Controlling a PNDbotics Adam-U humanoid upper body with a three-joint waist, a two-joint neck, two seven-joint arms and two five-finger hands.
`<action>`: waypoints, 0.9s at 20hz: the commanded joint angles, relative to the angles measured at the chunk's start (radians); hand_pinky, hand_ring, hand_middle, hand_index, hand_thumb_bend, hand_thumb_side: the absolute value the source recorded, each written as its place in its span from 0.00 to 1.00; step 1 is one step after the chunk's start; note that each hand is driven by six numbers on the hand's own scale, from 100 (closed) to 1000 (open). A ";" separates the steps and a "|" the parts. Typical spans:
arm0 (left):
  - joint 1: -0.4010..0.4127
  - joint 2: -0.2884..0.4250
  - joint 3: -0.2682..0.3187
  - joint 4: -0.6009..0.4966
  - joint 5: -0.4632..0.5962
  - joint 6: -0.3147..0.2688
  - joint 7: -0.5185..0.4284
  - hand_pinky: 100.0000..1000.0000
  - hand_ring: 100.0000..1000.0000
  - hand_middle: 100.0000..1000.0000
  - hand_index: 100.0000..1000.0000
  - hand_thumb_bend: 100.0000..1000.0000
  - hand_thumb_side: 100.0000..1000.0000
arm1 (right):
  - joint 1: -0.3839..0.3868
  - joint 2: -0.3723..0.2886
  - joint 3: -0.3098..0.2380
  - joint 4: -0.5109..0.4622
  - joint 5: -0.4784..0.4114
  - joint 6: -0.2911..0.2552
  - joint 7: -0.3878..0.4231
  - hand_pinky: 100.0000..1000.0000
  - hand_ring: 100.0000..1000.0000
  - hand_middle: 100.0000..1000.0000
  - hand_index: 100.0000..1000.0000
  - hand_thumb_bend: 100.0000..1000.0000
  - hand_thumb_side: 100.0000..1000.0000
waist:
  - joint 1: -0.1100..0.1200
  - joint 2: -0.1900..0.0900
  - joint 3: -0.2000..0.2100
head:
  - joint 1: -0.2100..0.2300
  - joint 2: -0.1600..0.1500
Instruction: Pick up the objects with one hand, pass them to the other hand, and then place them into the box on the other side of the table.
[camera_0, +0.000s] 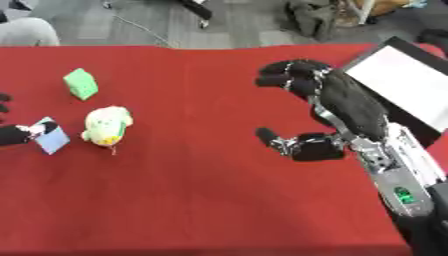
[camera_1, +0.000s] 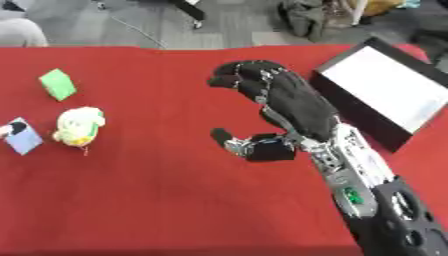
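Left hand (camera_0: 12, 134) pinches the blue card (camera_0: 52, 136); right hand (camera_0: 302, 80) waits curled, empty; handover likely next.

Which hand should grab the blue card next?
The left hand, probably: it already touches the blue card at the table's left edge. The right hand hangs mid-table near the box, holding nothing.

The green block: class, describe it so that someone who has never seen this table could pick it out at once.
Start at the red table and go to its left side, away from the box on the right. Three small things sit there: the green block is the farthest back, beyond the plush toy and the blue card. It alone is plain green and boxy.
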 joint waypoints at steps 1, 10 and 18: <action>-0.035 0.020 0.000 0.026 -0.018 -0.001 -0.012 0.68 0.61 0.64 0.84 0.68 0.38 | -0.011 -0.015 -0.007 -0.020 -0.010 -0.002 0.005 0.70 0.74 0.75 0.82 0.21 0.30 | 0.003 -0.014 -0.002 | 0.001 -0.002; -0.104 0.014 -0.029 0.130 -0.103 -0.029 -0.089 0.66 0.57 0.61 0.82 0.61 0.29 | -0.010 -0.015 -0.005 -0.020 -0.020 -0.005 0.011 0.70 0.74 0.75 0.82 0.18 0.30 | 0.002 -0.012 -0.014 | 0.006 -0.002; -0.095 0.010 -0.031 0.139 -0.129 -0.042 -0.126 0.66 0.57 0.61 0.82 0.59 0.24 | -0.010 -0.017 -0.006 -0.019 -0.023 -0.005 0.015 0.70 0.74 0.75 0.82 0.16 0.31 | 0.003 -0.011 -0.014 | 0.006 -0.002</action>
